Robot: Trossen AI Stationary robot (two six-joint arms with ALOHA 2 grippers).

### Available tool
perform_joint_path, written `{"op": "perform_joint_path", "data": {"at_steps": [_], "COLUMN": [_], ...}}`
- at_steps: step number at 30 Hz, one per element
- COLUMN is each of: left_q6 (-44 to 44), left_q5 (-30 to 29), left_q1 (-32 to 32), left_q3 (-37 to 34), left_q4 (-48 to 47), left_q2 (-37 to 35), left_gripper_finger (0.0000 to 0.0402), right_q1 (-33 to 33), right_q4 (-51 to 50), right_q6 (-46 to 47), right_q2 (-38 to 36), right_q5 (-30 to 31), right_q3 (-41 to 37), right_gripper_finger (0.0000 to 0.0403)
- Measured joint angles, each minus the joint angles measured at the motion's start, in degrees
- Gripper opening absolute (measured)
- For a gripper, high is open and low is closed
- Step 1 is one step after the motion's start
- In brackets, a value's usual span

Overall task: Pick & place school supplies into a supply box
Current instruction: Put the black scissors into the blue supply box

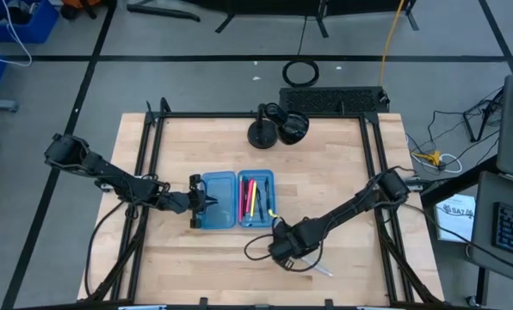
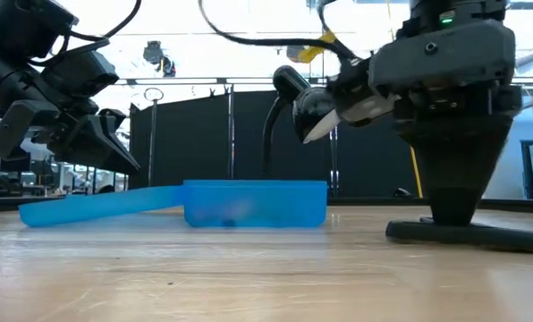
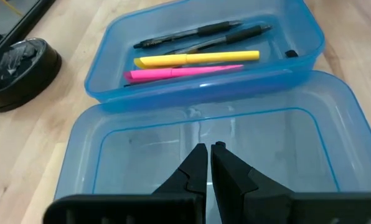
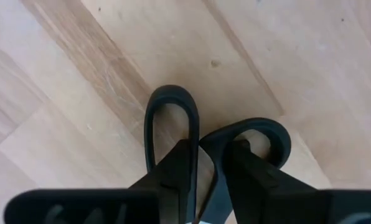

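The scissors [image 4: 216, 149] lay flat on the table [image 1: 343, 172], handle loops just ahead of the right gripper [image 4: 207, 158] — its fingers narrowed around the handles, grip uncertain. They were judged light, stiff and slippery (best held at the handles). Pens [image 3: 198, 59] lay in the box [image 3: 204, 112]; the left gripper [image 3: 208, 149] was shut, empty, over its bare half.

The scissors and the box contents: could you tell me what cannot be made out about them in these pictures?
- Scissors: right wrist view shows only the black handle loops; the right gripper covers the blades.
- High view: the right arm hides the scissors except a silver tip.
- Low view: the supply box wall blurs the pens inside.
- Left gripper: whether it touches the lid is unclear.
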Motion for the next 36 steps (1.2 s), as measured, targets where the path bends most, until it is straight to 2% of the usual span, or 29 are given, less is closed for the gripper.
{"op": "perform_joint_path", "data": {"at_steps": [9, 15, 23, 26, 30, 36], "left_q6": [-0.1, -0.12, -1.07, -1.0, -1.05, -1.13], "left_q5": [0.0, 0.0, -0.02, -0.02, -0.02, -0.04], "left_q1": [0.0, 0.0, 0.0, 0.0, 0.0, 0.01], "left_q3": [0.0, 0.0, 0.0, 0.0, 0.0, 0.02], "left_q4": [0.02, 0.02, 0.04, 0.07, 0.02, -1.05], "left_q2": [0.0, 0.0, 0.0, 0.0, 0.0, 0.0], "left_gripper_finger": [0.0026, 0.0026, 0.0026, 0.0026, 0.0026, 0.0026], "right_q1": [0.54, 1.14, -1.38, -3.8, -8.03, -14.24], "right_q4": [2.85, 7.71, 15.32, 16.83, 20.27, 24.33], "right_q6": [6.02, 8.33, 16.59, 16.43, 14.97, 10.65], "right_q2": [-9.98, -12.08, -14.85, -15.43, -16.52, -17.4], "right_q5": [11.89, 16.21, 26.36, 26.13, 20.42, 16.09], "right_q3": [-0.04, -0.14, -0.04, -0.03, -0.06, 0.68], "right_gripper_finger": [0.0071, 0.0071, 0.0071, 0.0071, 0.0071, 0.0071]}}
